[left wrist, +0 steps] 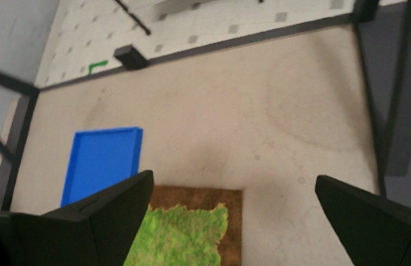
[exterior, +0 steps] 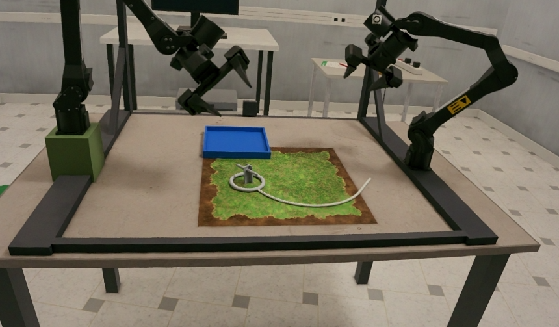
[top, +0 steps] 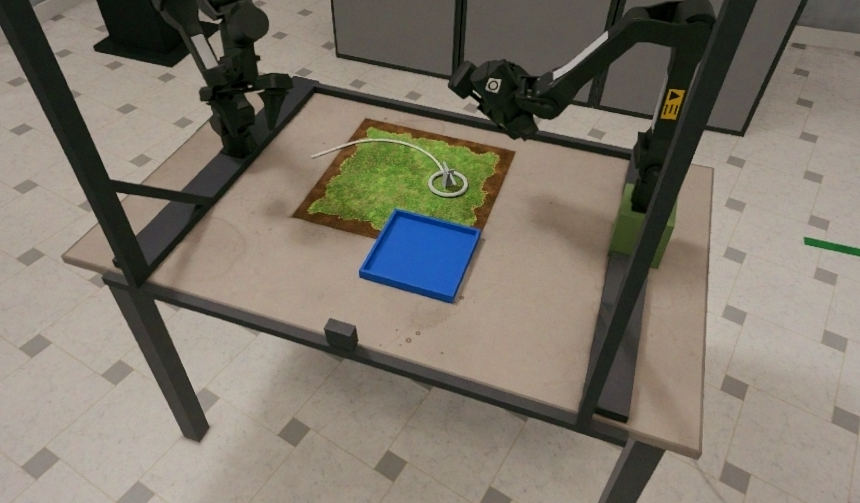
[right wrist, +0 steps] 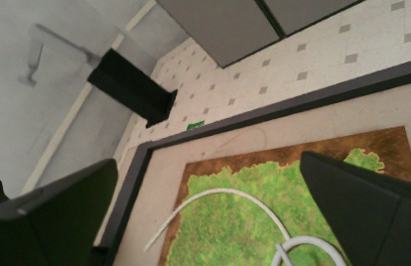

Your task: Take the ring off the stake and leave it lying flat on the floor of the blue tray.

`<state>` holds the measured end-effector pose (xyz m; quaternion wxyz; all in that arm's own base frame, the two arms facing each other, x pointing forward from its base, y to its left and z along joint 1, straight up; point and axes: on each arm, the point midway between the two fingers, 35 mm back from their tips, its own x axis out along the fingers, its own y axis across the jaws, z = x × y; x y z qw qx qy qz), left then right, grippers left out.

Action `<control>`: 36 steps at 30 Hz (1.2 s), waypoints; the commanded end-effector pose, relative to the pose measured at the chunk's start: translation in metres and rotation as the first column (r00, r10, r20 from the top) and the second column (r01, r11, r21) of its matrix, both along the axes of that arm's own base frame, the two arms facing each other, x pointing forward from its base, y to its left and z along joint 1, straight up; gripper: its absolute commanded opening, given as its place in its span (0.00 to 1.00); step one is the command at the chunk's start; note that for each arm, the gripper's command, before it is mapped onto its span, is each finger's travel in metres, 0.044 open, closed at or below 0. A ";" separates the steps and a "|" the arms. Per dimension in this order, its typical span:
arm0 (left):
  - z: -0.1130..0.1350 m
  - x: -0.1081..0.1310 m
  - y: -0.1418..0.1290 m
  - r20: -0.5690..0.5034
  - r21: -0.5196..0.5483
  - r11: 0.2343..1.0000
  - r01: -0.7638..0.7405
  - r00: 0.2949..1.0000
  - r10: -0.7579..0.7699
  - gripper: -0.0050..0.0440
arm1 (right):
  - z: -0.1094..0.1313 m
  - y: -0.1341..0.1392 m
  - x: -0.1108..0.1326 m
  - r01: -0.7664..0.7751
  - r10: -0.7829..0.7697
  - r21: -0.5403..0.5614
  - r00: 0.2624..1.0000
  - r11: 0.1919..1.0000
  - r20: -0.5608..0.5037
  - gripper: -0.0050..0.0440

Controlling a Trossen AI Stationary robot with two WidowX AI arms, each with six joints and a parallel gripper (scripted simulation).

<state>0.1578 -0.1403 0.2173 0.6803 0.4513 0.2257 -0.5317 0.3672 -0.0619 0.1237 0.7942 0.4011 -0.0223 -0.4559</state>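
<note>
A grey-white ring (top: 447,183) lies around a short grey stake (top: 447,174) on the green grass mat (top: 393,177). A long white rope tail (top: 374,145) runs from the ring across the mat. The ring (exterior: 246,182) and stake (exterior: 247,173) show in the exterior view, and part of the ring (right wrist: 303,250) in the right wrist view. The blue tray (top: 421,253) sits empty beside the mat, near the stake. My left gripper (top: 256,117) is open, high over the table's far corner. My right gripper (top: 494,107) is open, high above the mat's edge.
A dark raised frame (exterior: 255,241) borders the table. Tall dark posts (top: 659,193) stand at the corners. A green block (top: 637,228) holds the right arm's base. A small black block (top: 340,334) sits on the front edge.
</note>
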 end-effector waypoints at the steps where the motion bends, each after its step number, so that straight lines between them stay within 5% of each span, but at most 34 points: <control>1: 0.017 0.016 0.008 0.023 -0.038 0.991 -0.132 0.991 0.133 1.00 | 0.007 -0.001 0.000 -0.042 0.042 -0.001 0.999 0.999 0.001 1.00; 11: 0.044 0.059 0.055 -0.039 -0.188 0.771 -0.609 0.788 0.614 1.00 | -0.006 0.000 0.001 -0.218 0.215 -0.001 0.965 0.976 -0.153 1.00; 19: 0.062 0.077 0.088 -0.104 -0.285 0.534 -0.796 0.579 0.809 1.00 | -0.007 0.000 0.007 -0.335 0.328 0.011 0.914 0.942 -0.238 1.00; 25: 0.082 0.088 0.127 -0.198 -0.386 0.228 -0.894 0.322 0.926 1.00 | -0.023 0.001 0.011 -0.488 0.471 0.056 0.795 0.871 -0.383 1.00; 30: 0.097 0.092 0.154 -0.278 -0.448 0.004 -0.894 0.144 0.950 1.00 | -0.038 0.001 0.015 -0.621 0.590 0.130 0.628 0.773 -0.508 1.00; 33: 0.102 0.092 0.164 -0.308 -0.468 -0.073 -0.881 0.085 0.948 1.00 | -0.047 0.001 0.018 -0.688 0.647 0.183 0.508 0.702 -0.569 1.00; 36: 0.103 0.092 0.166 -0.314 -0.471 -0.087 -0.878 0.074 0.947 1.00 | -0.049 0.001 0.020 -0.707 0.662 0.202 0.466 0.677 -0.587 1.00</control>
